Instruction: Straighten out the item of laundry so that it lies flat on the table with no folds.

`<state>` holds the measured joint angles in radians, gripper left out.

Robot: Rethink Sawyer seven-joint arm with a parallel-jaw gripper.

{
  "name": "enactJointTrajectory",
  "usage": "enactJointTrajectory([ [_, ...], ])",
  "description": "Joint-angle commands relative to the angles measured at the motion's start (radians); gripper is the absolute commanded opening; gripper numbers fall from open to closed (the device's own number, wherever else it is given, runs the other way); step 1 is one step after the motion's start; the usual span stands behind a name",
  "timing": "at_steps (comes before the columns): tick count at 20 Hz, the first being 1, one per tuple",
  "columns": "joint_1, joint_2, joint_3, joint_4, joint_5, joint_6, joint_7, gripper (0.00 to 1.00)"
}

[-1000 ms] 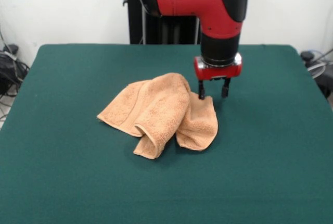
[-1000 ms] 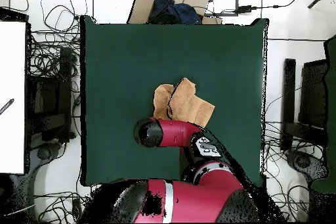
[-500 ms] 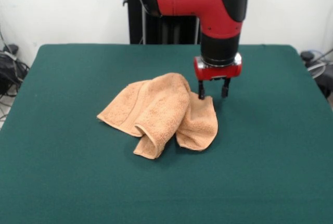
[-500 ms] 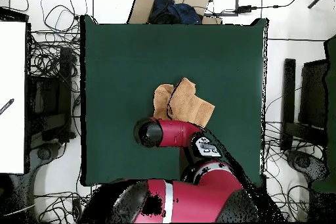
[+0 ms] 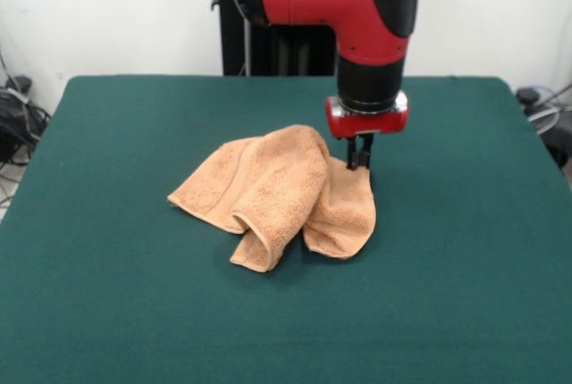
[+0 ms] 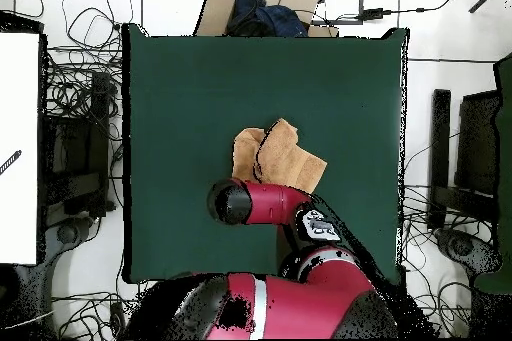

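Green felt table (image 5: 107,295) in the front view carries the crumpled towel (image 5: 273,187) near its middle, the gripper (image 5: 359,162) pinched narrow on the towel's far right edge. Overhead, the arm (image 6: 262,203) hides the gripper; the towel (image 6: 285,157) lies bunched just beyond it.

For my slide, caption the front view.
End effector pinching crumpled peach-orange terry-cloth towel on dark green felt table.
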<state>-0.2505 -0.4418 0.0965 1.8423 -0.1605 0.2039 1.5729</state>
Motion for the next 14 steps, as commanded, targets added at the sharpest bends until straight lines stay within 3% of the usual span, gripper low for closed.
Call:
enactJointTrajectory([
  [1, -0.007, 0.021, 0.010, -0.003, 0.015, -0.083, 0.189, 0.00],
  [14, -0.005, 0.012, 0.009, -0.004, 0.017, -0.061, 0.184, 0.00],
])
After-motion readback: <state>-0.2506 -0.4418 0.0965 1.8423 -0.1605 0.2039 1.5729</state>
